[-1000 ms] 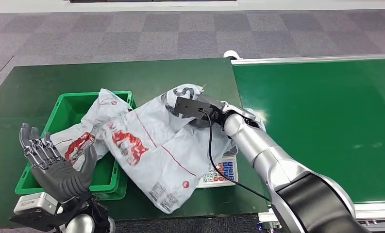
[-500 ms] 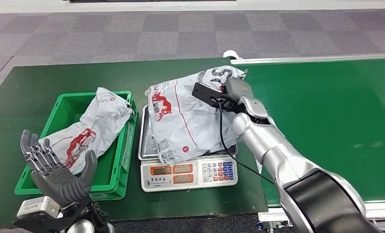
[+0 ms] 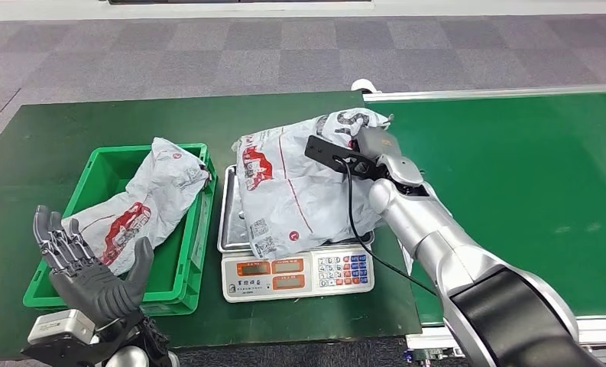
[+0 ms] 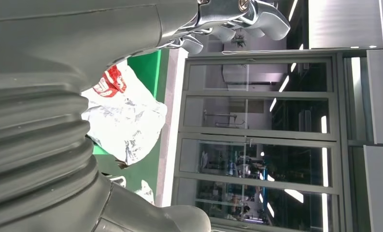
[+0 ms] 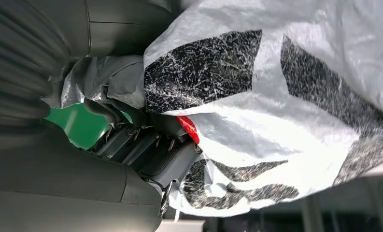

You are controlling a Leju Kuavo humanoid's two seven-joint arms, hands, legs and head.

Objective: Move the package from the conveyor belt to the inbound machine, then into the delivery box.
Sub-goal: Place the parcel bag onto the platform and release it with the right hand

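Now we see: right hand [image 3: 376,145] gripping package [image 3: 292,183] on scale [image 3: 299,274] | left hand [image 3: 89,267] up, fingers apart, holding nothing

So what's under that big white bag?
The scale: its tray edge, displays and keypad show below the bag. Most of the tray is covered. The right hand grips the bag.

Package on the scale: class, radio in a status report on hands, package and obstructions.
Right hand grips package, lying on scale. Left hand open, raised. Green bin holds another bag. Path to bin unobstructed.
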